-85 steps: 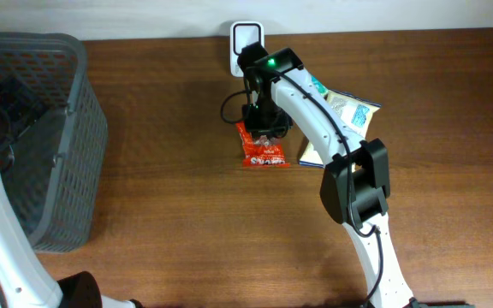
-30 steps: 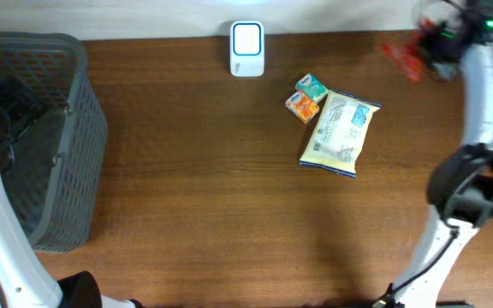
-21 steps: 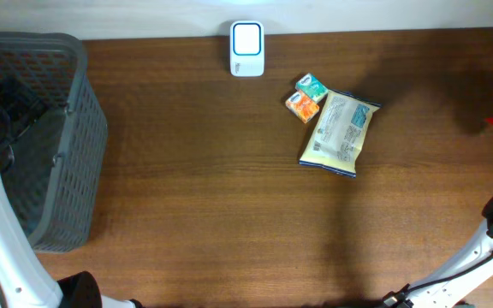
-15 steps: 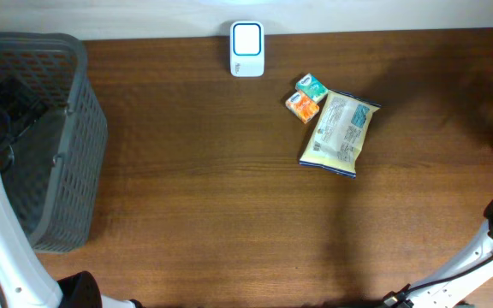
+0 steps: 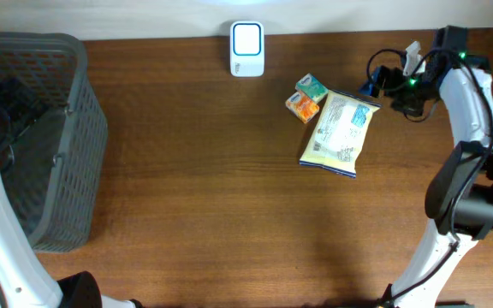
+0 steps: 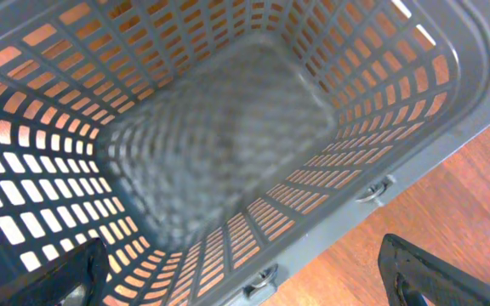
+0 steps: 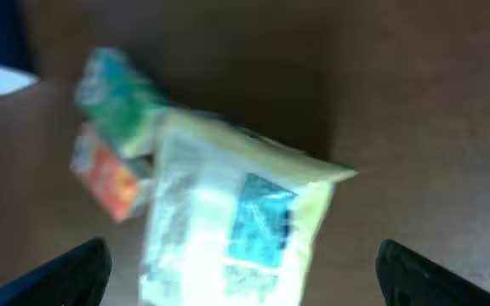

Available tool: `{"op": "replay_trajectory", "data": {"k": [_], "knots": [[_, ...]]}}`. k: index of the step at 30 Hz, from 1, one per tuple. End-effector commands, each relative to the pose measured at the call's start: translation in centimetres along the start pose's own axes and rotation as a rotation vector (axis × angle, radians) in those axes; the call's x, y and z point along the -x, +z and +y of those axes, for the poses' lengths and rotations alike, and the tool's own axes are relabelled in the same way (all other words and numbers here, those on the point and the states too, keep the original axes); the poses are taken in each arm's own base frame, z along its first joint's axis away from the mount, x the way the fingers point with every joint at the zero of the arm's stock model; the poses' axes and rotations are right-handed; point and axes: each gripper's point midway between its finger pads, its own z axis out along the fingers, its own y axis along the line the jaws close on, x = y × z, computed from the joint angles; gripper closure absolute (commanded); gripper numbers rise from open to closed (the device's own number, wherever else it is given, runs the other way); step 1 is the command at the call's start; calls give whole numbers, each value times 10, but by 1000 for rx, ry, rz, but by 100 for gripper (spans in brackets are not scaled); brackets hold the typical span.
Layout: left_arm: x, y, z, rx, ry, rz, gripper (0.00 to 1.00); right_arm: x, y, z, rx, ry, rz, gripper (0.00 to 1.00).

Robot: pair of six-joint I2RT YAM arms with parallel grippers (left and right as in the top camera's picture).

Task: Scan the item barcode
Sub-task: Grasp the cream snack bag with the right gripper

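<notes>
The white barcode scanner (image 5: 247, 38) stands at the table's back edge. To its right lie a yellow-and-white packet (image 5: 341, 130) with a blue patch, a small green box (image 5: 312, 85) and a small orange box (image 5: 300, 104). My right gripper (image 5: 385, 85) hovers just right of the packet's top end, open and empty. The right wrist view is blurred: the packet (image 7: 228, 221) lies below the open jaws of the gripper (image 7: 241, 259), and the green box (image 7: 113, 76) and orange box (image 7: 105, 174) are at the left. My left gripper (image 6: 243, 255) hangs open over the basket.
A grey mesh basket (image 5: 58, 145) fills the table's left end. In the left wrist view its empty slatted floor (image 6: 219, 144) and near rim (image 6: 449, 110) show. Bare brown tabletop (image 5: 212, 197) spreads across the middle and front.
My right arm carried a red packet to the table's right end, opened its jaws, and has swung back without it to the yellow packet. The left arm has not moved.
</notes>
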Motion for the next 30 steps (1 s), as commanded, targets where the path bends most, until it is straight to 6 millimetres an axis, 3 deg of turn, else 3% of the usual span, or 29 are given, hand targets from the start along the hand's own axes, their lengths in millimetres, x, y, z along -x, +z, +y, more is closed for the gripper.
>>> {"op": "replay_trajectory", "data": {"k": [1,2,4,6,7,8,9,11,13,14,16,18,20,22,23,25,26,27,28,30], "knots": [[1,-2,2,1,-16,-9,1,-24,33,-22,-59,68,31,1],[1,-2,2,1,-16,-9,1,-33,44,-18,-17,63,41,0],[1,-2,2,1,-16,-9,1,-48,68,-7,44,32,45,12],[1,-2,2,1,-16,-9,1,-55,79,-1,52,4,44,21],[1,-2,2,1,-16,-9,1,-56,82,3,54,-8,43,38],[1,-2,2,1,-16,-9,1,-55,83,6,58,-18,38,84],[1,-2,2,1,-16,-9,1,-54,83,7,59,-20,32,96],[1,-2,2,1,-16,-9,1,-49,78,4,52,-5,18,96],[1,-2,2,1,-16,-9,1,-34,51,3,-4,7,-22,96],[1,-2,2,1,-16,-9,1,-24,26,1,-87,0,-62,96],[1,-2,2,1,-16,-9,1,-8,-45,-3,-315,-28,-189,96],[1,-2,2,1,-16,-9,1,-11,-108,-13,-550,23,-306,96],[1,-2,2,1,-16,-9,1,-24,-138,-28,-795,94,-361,96],[1,-2,2,1,-16,-9,1,-40,-131,-27,-902,161,-364,96],[1,-2,2,1,-16,-9,1,-44,-114,-16,-888,153,-352,96],[1,-2,2,1,-16,-9,1,-49,-72,8,-845,77,-300,96],[1,-2,2,1,-16,-9,1,-59,-35,29,-783,25,-242,96],[1,-2,2,1,-16,-9,1,-66,-11,48,-725,-10,-209,96],[1,-2,2,1,-16,-9,1,-73,6,71,-685,-60,-208,86],[1,-2,2,1,-16,-9,1,-77,14,111,-625,-131,-241,55]]}}
